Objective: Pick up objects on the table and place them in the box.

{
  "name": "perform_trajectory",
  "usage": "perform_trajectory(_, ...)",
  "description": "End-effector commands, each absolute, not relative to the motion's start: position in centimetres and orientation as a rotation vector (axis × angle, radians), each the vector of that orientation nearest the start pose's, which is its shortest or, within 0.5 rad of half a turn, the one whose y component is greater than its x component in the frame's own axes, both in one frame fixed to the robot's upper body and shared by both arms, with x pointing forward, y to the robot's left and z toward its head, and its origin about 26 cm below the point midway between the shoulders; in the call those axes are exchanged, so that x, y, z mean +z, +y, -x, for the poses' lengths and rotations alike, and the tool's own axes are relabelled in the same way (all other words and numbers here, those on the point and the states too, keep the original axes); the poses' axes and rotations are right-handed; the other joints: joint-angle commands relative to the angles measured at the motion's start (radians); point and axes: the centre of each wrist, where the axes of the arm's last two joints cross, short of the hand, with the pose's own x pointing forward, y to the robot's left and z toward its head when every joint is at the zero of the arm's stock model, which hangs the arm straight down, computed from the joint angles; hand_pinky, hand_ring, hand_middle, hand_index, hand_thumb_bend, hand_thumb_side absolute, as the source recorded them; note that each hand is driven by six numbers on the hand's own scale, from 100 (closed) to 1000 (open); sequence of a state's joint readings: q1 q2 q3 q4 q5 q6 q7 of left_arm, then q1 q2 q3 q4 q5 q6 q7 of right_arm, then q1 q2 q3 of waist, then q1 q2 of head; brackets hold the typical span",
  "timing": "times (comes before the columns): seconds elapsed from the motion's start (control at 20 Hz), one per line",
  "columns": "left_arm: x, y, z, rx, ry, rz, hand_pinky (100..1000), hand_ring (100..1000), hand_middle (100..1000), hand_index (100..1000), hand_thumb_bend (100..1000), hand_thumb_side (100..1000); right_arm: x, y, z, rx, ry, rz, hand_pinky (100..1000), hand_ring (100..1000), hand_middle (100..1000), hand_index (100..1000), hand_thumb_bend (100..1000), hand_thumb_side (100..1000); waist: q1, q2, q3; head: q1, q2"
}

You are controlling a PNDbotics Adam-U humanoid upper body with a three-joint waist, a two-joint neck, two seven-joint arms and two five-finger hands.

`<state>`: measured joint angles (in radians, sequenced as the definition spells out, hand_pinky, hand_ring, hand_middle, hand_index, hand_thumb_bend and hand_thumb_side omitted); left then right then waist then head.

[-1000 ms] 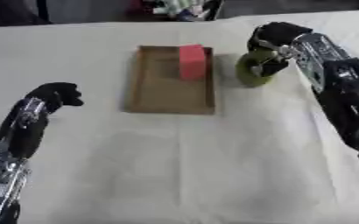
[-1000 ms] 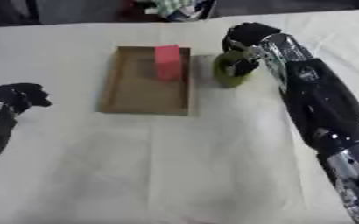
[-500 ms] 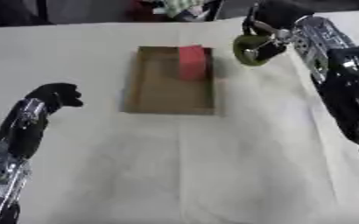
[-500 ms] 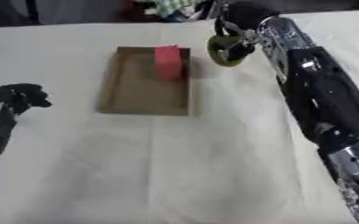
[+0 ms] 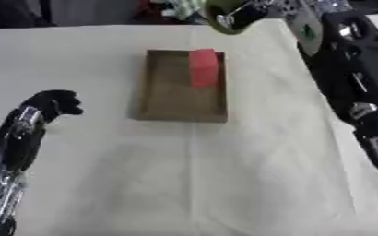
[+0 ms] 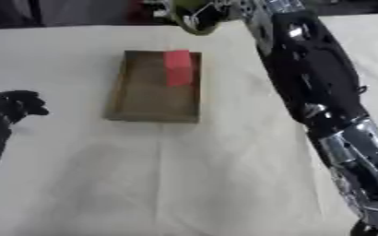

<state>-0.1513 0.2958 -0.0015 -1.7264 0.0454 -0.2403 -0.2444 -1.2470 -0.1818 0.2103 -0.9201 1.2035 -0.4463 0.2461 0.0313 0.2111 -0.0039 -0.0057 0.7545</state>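
One object is hanging in the air: the right hand point(image 6: 224, 11) is gripping a green cup point(image 6: 194, 18) near the top edge of the view, beyond the far end of the box point(image 5: 162, 99) and well above the counter point(image 5: 224, 175). Its fingers are curling round the cup's rim or side, though exactly where they are touching is hard to make out.

The cup is not over the box yet; it is sitting past the far wall and slightly to the right. A release from here would probably be dropping it onto the cloth behind the box, and from that height it could be bouncing or rolling off. The red block point(image 5: 203, 67) is already standing at the far right of the box, so a descent there risks the cup landing on it and tipping out. The nearer, bare part of the floor looks the safer target.

The cup is looking olive-green, rounded, with a dark opening tilting toward the camera.

The left hand point(image 5: 53, 102) is idling at the left, fingers curled on nothing, well apart from the box.
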Motion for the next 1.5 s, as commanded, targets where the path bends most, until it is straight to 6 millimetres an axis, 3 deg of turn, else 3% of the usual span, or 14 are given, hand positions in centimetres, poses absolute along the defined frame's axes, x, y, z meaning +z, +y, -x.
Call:
perform_trajectory(0.05, 9.9, 28.7, -31.2, -0.559, -2.077, 0.031, 707, 612, 604, 749, 100, 1000, 29.9, -8.2, -47.7, -2.223, 2.182, -1.182, 628, 548, 250, 347, 100, 222, 0.002, -0.015, 0.009, -0.014, -0.012)
perform_trajectory(0.35, 10.1, 28.2, -31.4, -0.575, -2.083, 0.057, 707, 611, 602, 748, 100, 1000, 25.7, -5.9, -48.3, -2.375, 2.166, -1.137, 639, 564, 267, 369, 100, 229, 0.004, -0.005, 0.036, -0.037, -0.020)
perform_trajectory(0.55, 10.1, 28.1, -31.4, -0.578, -2.083, 0.062, 707, 611, 602, 748, 100, 1000, 24.5, -5.6, -48.6, -2.398, 2.148, -1.147, 639, 564, 267, 369, 100, 229, 0.005, -0.004, 0.039, -0.040, -0.021)
perform_trajectory(0.6, 10.1, 28.1, -31.4, -0.577, -2.085, 0.063, 707, 611, 602, 748, 100, 1000, 24.0, -5.7, -48.7, -2.415, 2.150, -1.148, 666, 605, 375, 515, 100, 236, 0.006, -0.001, 0.041, -0.042, -0.023)
perform_trajectory(0.65, 10.1, 28.1, -31.4, -0.577, -2.085, 0.065, 707, 611, 602, 748, 100, 1000, 23.0, -5.7, -48.7, -2.438, 2.154, -1.153, 669, 612, 392, 533, 100, 238, 0.007, 0.000, 0.042, -0.045, -0.024)
perform_trajectory(0.75, 10.1, 28.0, -31.4, -0.575, -2.085, 0.067, 707, 611, 602, 748, 100, 1000, 21.7, -5.6, -48.7, -2.459, 2.152, -1.184, 690, 666, 544, 756, 100, 239, 0.008, 0.001, 0.042, -0.046, -0.025)
perform_trajectory(0.85, 10.1, 28.0, -31.4, -0.574, -2.085, 0.067, 707, 611, 602, 748, 100, 1000, 20.8, -5.5, -48.7, -2.457, 2.148, -1.216, 702, 699, 630, 831, 100, 239, 0.009, 0.002, 0.040, -0.046, -0.025)
perform_trajectory(1.15, 10.1, 28.0, -31.4, -0.572, -2.085, 0.066, 707, 612, 603, 748, 100, 1000, 19.3, -5.7, -48.8, -2.455, 2.101, -1.271, 749, 785, 829, 928, 100, 260, 0.012, 0.002, 0.035, -0.046, -0.024)
perform_trajectory(1.5, 10.0, 28.1, -31.4, -0.573, -2.083, 0.064, 707, 612, 603, 748, 100, 1000, 18.9, -6.0, -49.0, -2.526, 1.953, -1.303, 806, 854, 914, 970, 100, 307, 0.010, 0.000, 0.031, -0.046, -0.023)
